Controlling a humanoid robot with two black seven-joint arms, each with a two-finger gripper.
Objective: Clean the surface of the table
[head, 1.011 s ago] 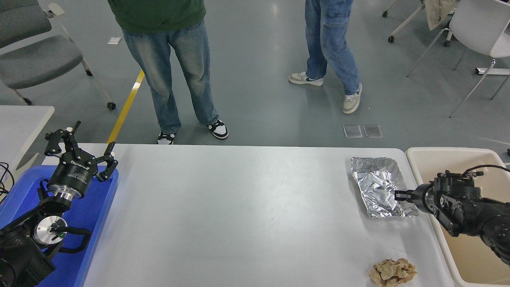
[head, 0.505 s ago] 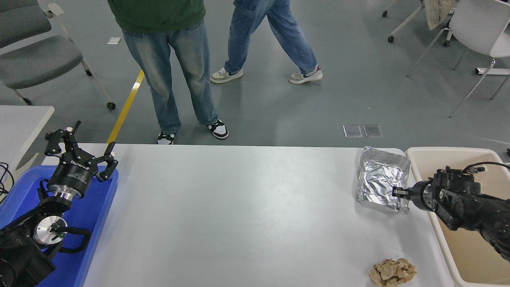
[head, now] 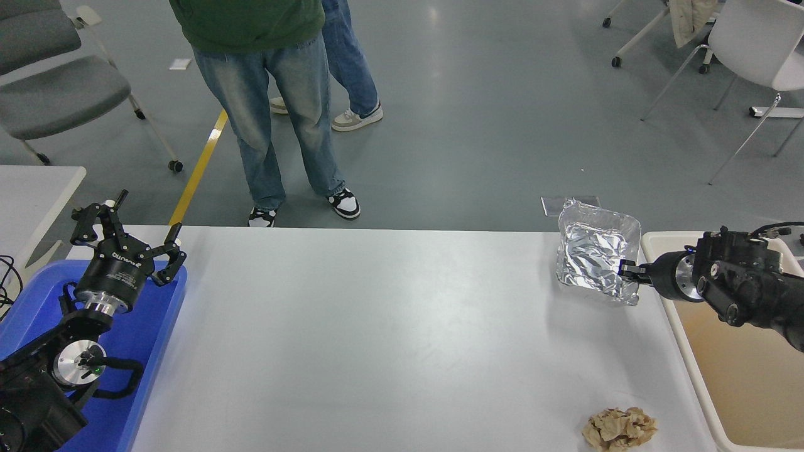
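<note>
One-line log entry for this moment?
right gripper: shut on foil tray, lifted, tilted | beige bin: adjacent | paper wad: on table

My right gripper (head: 628, 271) now holds the foil tray (head: 593, 258) higher and more upright above the table surface (head: 377, 339).
</note>
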